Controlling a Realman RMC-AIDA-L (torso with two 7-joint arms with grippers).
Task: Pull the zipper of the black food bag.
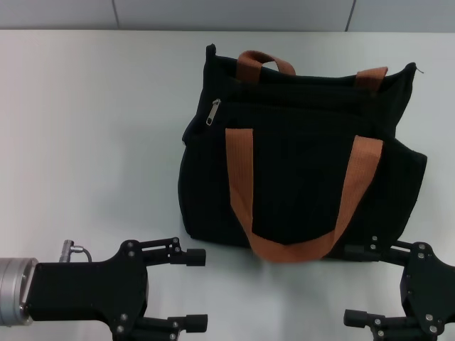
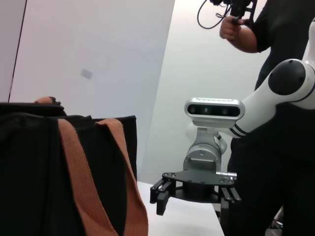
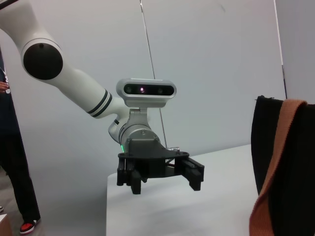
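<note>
Left gripper (image 1: pixel 193 290): fingers spread wide, holding nothing, touching nothing. It hangs over the table (image 1: pixel 85 142) at the near edge, toward the near left corner, just short of the bag's near left corner. Black angular body, silver cylindrical wrist joint behind it.

Right gripper (image 1: pixel 359 284): fingers likewise wide apart and empty, at the near edge by the bag's near right corner. Whether its upper finger touches the fabric cannot be told. The left wrist view shows it head-on (image 2: pixel 194 196), fingers parted, under a grey camera housing (image 2: pixel 214 108) on a white arm.

Count: two grippers, one bag, two strap handles, one visible zipper pull.

The black food bag (image 1: pixel 298 185) stands upright at the middle of the table, nearer the far edge. Boxy, dark woven fabric. The near orange-brown webbing handle (image 1: pixel 242 177) hangs down the front face in a loop; the far handle (image 1: pixel 263 62) arches above the top edge.

The zipper (image 1: pixel 213 112), a small silver metal tab, hangs at the left end of the zip line near the bag's top left corner, well apart from both grippers.

A person (image 2: pixel 275 39) in dark clothing stands beyond the table.
</note>
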